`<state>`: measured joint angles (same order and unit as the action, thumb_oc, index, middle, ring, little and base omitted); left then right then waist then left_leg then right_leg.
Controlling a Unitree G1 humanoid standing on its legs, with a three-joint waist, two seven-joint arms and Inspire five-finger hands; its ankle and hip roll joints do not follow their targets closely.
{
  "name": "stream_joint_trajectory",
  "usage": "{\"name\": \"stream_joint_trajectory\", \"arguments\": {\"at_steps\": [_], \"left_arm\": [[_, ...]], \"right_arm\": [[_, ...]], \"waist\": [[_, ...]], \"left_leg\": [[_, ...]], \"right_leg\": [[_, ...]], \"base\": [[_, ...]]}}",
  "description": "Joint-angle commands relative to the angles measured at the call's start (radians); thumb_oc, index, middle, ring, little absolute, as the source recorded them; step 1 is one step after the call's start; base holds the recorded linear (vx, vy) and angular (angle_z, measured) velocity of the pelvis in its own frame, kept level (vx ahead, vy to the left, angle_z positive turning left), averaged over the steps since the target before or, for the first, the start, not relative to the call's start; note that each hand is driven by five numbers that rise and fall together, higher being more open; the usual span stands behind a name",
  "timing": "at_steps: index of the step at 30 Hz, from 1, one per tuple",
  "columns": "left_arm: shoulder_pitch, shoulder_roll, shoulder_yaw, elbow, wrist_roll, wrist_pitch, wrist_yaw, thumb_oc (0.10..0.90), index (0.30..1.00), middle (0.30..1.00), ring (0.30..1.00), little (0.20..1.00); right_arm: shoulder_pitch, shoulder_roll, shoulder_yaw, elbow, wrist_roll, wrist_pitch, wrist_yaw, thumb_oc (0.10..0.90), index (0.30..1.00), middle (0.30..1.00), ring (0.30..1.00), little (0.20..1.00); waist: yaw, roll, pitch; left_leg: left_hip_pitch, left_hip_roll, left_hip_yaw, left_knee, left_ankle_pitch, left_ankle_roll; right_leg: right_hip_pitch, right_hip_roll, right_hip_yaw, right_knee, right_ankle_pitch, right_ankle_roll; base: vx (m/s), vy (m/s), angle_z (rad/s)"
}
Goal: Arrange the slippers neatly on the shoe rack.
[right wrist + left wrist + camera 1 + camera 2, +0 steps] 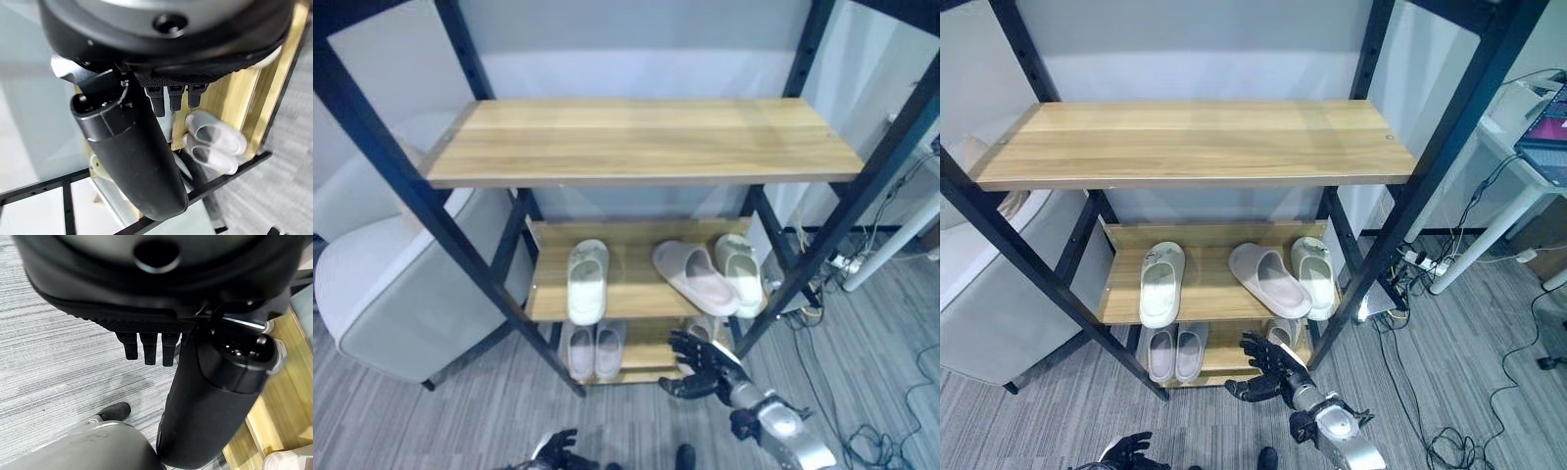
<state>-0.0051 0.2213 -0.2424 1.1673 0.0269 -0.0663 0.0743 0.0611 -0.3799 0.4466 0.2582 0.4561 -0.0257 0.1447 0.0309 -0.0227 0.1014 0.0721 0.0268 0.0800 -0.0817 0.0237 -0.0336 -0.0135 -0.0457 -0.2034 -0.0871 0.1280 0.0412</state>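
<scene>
The shoe rack (pixel 636 142) has a black frame and three wooden shelves. On the middle shelf a white slipper (pixel 587 279) lies at the left. At the right, a pinkish slipper (pixel 695 277) lies askew against a pale slipper (pixel 740 272). A grey pair (pixel 594 350) sits side by side on the bottom shelf, also seen as the pair (pixel 215 142) past my right hand's fingers. Another slipper (pixel 703 328) shows partly behind my right hand (pixel 705 367), which hangs open in front of the bottom shelf, holding nothing. My left hand (pixel 556 452) is well above the floor, open and empty.
A pale grey armchair (pixel 391 294) stands close to the rack's left side. A white desk leg (pixel 891 245) and loose cables (pixel 862 431) are on the grey floor to the right. A laptop (pixel 1547 127) rests on the desk.
</scene>
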Motion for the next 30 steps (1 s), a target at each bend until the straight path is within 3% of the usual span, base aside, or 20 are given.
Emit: {"name": "stream_joint_trajectory", "arguments": {"at_steps": [1, 7, 11, 20, 23, 30], "left_arm": [[-0.052, -0.038, -0.048, 0.054, 0.045, -0.011, 0.002, 0.8, 0.9, 0.9, 0.9, 0.9], [-0.04, -0.045, -0.052, 0.037, 0.048, -0.013, 0.007, 0.8, 0.9, 0.9, 0.9, 0.9], [-0.028, -0.059, -0.063, 0.037, 0.053, -0.014, 0.009, 0.8, 0.9, 0.9, 0.9, 0.9], [-0.012, -0.071, -0.08, 0.027, 0.051, -0.011, 0.013, 0.8, 0.9, 0.9, 0.9, 0.9], [0.0, -0.068, -0.082, 0.018, 0.058, -0.017, 0.011, 0.8, 0.9, 0.9, 0.9, 0.9], [0.023, -0.053, -0.087, 0.028, 0.074, -0.025, -0.006, 0.8, 0.9, 0.9, 0.9, 0.9]], "right_arm": [[-0.069, -0.019, 0.005, -0.233, 0.108, -0.076, 0.028, 0.8, 0.9, 0.9, 0.9, 0.9], [-0.112, -0.054, -0.018, -0.352, 0.113, -0.106, 0.008, 0.8, 0.9, 0.9, 0.9, 0.9], [-0.171, -0.076, -0.055, -0.43, 0.054, -0.141, -0.041, 0.8, 0.9, 0.9, 0.9, 0.9], [-0.32, -0.106, -0.113, -0.426, -0.119, -0.184, -0.16, 0.8, 0.9, 0.9, 0.9, 0.9], [-0.424, -0.189, -0.156, -0.378, -0.324, -0.193, -0.25, 0.8, 0.9, 0.9, 0.9, 0.9], [-0.51, -0.354, -0.188, -0.298, -0.491, -0.19, -0.322, 0.8, 0.9, 0.9, 0.9, 0.9]], "waist": [[0.001, 0.001, -0.004], [-0.001, 0.009, -0.009], [-0.003, 0.015, -0.018], [0.009, 0.021, -0.026], [0.024, 0.017, -0.029], [0.045, 0.003, -0.031]], "left_leg": [[-0.046, 0.011, 0.043, -0.006, 0.026, -0.047], [-0.036, 0.017, 0.047, -0.006, 0.022, -0.05], [-0.029, 0.021, 0.048, -0.006, 0.019, -0.05], [-0.023, 0.024, 0.044, -0.006, 0.017, -0.049], [-0.023, 0.023, 0.038, -0.006, 0.014, -0.05], [-0.025, 0.025, 0.027, -0.006, 0.013, -0.053]], "right_leg": [[0.087, -0.008, 0.004, 0.0, -0.141, 0.091], [0.094, -0.005, 0.009, 0.0, -0.146, 0.089], [0.099, -0.001, 0.008, 0.0, -0.149, 0.088], [0.105, -0.001, -0.001, 0.0, -0.15, 0.087], [0.109, -0.001, -0.01, 0.0, -0.153, 0.089], [0.111, -0.001, -0.03, 0.0, -0.155, 0.091]], "base": [[0.0, 0.0, 0.0], [0.0, 0.0, 0.0], [0.0, 0.0, 0.0], [0.0, 0.0, 0.0], [0.01, 0.004, 0.01], [0.01, 0.011, 0.05]]}}
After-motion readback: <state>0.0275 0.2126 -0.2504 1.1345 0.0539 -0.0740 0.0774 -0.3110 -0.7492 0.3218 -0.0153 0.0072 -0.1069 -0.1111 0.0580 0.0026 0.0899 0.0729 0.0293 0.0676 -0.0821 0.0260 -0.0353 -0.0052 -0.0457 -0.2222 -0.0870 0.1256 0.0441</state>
